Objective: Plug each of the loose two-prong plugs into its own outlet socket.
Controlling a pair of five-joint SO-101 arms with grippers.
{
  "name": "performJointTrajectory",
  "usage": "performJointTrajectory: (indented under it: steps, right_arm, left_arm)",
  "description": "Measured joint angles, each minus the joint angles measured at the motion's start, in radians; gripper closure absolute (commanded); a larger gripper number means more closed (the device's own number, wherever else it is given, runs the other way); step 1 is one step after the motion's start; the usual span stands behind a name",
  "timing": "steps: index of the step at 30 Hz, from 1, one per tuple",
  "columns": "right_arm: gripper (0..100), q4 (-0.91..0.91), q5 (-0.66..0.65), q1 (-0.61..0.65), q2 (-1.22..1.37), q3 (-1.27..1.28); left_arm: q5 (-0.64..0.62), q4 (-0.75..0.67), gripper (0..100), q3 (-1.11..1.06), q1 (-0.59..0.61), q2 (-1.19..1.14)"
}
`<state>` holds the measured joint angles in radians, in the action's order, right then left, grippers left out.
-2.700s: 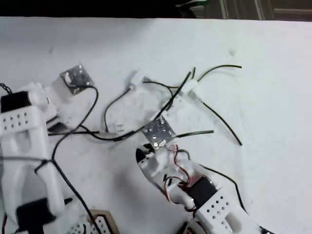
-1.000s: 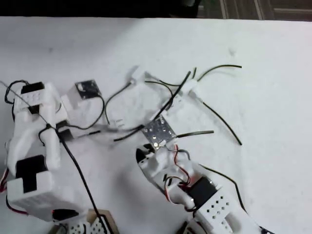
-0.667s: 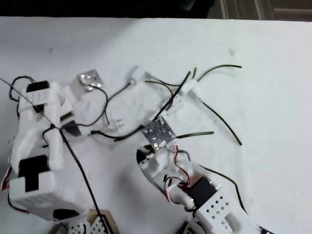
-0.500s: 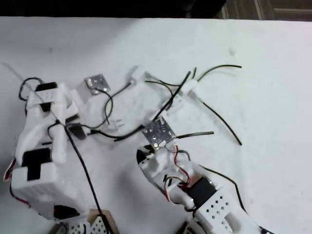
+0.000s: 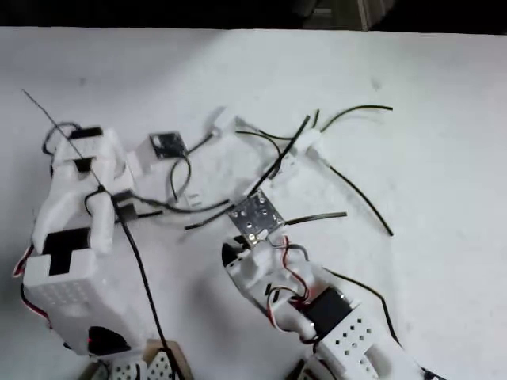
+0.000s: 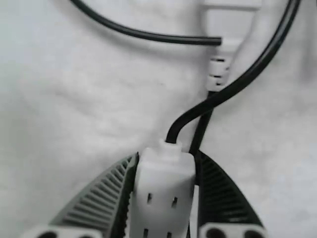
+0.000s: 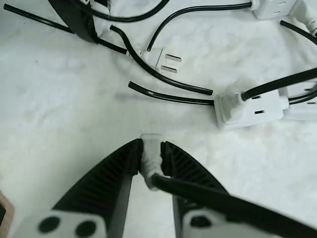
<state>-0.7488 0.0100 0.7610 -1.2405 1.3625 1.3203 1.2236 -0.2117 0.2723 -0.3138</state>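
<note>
The left pincer [image 6: 166,159] is clamped on a white outlet socket [image 6: 162,191]. Both jaws press its sides, its slotted face is turned toward the wrist camera, and its black cord [image 6: 233,84] runs off across the tabletop [image 5: 412,71]. The right pincer [image 7: 151,147] is closed around a white connector [image 7: 150,157] on a black lead. Its front is hidden, so I cannot tell whether it is a plug or a socket.

A loose 2-prong plug [image 7: 161,60] lies flat on the tabletop between the 2 arms, with its prongs bare and no socket touching it. A second outlet socket [image 7: 250,110] lies near it with its slots showing, and cut cord ends cross just beside it.

Picking up looks finished and mating already begun, since one plug appears seated in a socket on the tabletop. The next move calls for bringing the held socket's slots squarely in line with a pair of prongs, then pushing straight along the prongs. The plug on the tabletop is free and would probably slide under that push, so the other pincer would likely need to brace it. The crossing cords could also drag neighbouring pieces out of line.
</note>
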Motion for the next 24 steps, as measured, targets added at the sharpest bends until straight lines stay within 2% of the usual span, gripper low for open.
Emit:
performJointTrajectory:
  steps: [5,8,11,18,24]
  right_arm:
    - [98.1,0.0,-0.005,0.0,0.0,0.0]
    - [98.1,0.0,-0.014,0.0,0.0,0.0]
    - [98.1,-0.017,-0.058,-0.029,0.0,0.0]
    - [98.1,-0.138,-0.1,-0.203,0.0,-0.106]
    - [98.1,-0.187,-0.1,-0.33,0.0,-0.183]
  left_arm:
    - [0.0,0.284,98,0.198,-0.025,0.0]
    - [-0.064,0.408,98,0.305,-0.043,0.0]
    - [-0.15,0.474,98,0.39,-0.064,0.0]
    - [-0.351,0.519,98,0.413,-0.155,0.006]
    - [-0.522,0.446,98,0.209,-0.275,0.226]
